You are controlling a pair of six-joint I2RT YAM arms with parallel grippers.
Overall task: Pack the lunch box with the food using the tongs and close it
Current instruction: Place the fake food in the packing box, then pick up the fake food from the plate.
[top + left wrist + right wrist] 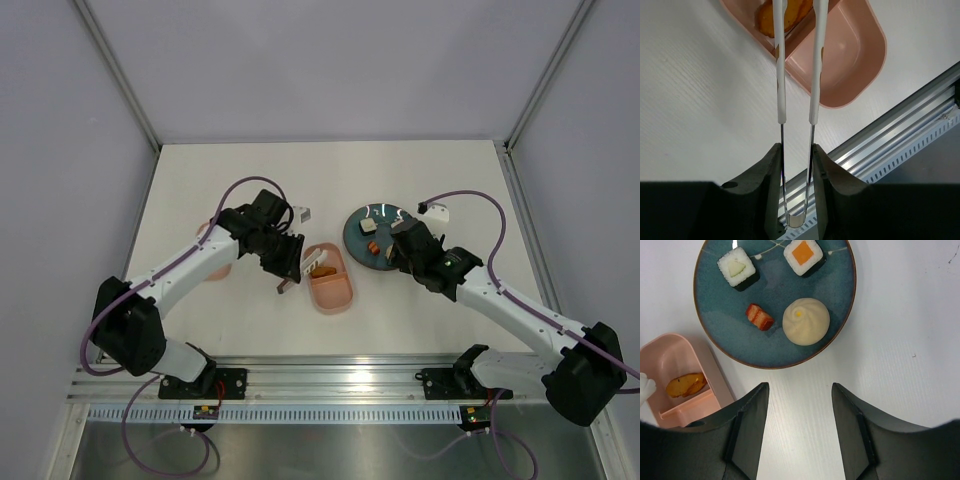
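One teal plate lies before the empty, parted right gripper; beside it sits the lunch box, its lid mostly hidden under the left arm. The left gripper clamps the tongs, tips cut off, over the box; four food pieces sit on the plate, one in the box

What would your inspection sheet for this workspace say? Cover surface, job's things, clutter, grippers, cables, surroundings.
Surface: white table.
Job's things: lunch box open, one orange piece inside; four food pieces on teal plate; pink lid partly under left arm.
Clutter: nothing seen.
Grippers: left gripper shut on tongs over box; right gripper open, empty, near plate.
Cables: purple cables loop off both arms.
Surroundings: pale walls, metal rail at near edge.
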